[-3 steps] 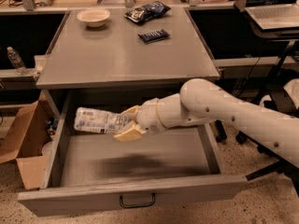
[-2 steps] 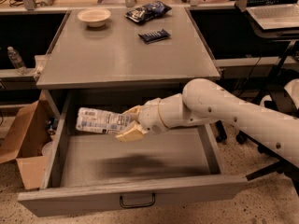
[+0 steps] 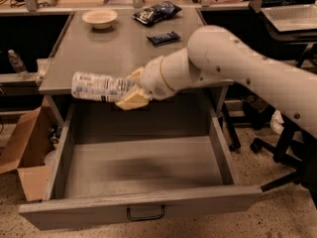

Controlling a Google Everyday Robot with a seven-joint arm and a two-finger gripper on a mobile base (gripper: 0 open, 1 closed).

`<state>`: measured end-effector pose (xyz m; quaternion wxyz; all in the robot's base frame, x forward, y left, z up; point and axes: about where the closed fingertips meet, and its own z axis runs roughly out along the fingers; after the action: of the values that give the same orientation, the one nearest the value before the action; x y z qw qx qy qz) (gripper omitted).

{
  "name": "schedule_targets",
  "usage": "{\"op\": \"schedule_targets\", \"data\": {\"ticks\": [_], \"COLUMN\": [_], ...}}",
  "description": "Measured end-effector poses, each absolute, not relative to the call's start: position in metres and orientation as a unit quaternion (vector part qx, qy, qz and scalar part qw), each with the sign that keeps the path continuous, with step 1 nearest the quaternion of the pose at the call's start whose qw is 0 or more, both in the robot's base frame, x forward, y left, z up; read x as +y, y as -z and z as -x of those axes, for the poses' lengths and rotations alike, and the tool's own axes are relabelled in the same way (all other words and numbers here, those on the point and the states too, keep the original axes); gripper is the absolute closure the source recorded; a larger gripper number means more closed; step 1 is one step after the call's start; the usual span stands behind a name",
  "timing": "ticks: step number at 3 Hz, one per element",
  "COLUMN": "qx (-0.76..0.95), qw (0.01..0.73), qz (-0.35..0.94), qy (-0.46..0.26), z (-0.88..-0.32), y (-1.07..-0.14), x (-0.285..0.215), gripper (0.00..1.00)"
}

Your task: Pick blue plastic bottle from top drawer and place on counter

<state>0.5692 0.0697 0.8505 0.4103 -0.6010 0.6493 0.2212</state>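
Note:
My gripper (image 3: pixel 130 89) is shut on the blue plastic bottle (image 3: pixel 98 87), a clear bottle with a white and pale-blue label. It holds the bottle lying sideways in the air, at the front edge of the counter (image 3: pixel 124 48) and above the back of the open top drawer (image 3: pixel 143 167). The bottle's base points left; its cap end is hidden in my tan fingers (image 3: pixel 130 101). The drawer is pulled out, with a black handle (image 3: pixel 145 213) on its front panel.
On the counter stand a cream bowl (image 3: pixel 100 18), a dark blue snack bag (image 3: pixel 156 11) and a small dark packet (image 3: pixel 164 37). A cardboard box (image 3: pixel 27 152) sits on the floor at left. A small clear bottle (image 3: pixel 16 63) stands far left. Chair legs (image 3: pixel 270 148) stand at right.
My gripper has lifted the bottle out of the drawer, up to the level of the counter's front edge. The camera view has not shifted.

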Motion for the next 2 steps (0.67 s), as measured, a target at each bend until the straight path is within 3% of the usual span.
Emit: {"op": "schedule_targets", "data": {"ticks": [1,2], "qx": [0.660,0.660], "qw": [0.415,0.414], "qz": [0.591,0.591], "qy": [-0.210,-0.210], "z": [-0.6068,-0.6060], "y": [-0.8992,-0.8978], "x": [0.0901,0.0896], "gripper": [1.00,1.00]}}
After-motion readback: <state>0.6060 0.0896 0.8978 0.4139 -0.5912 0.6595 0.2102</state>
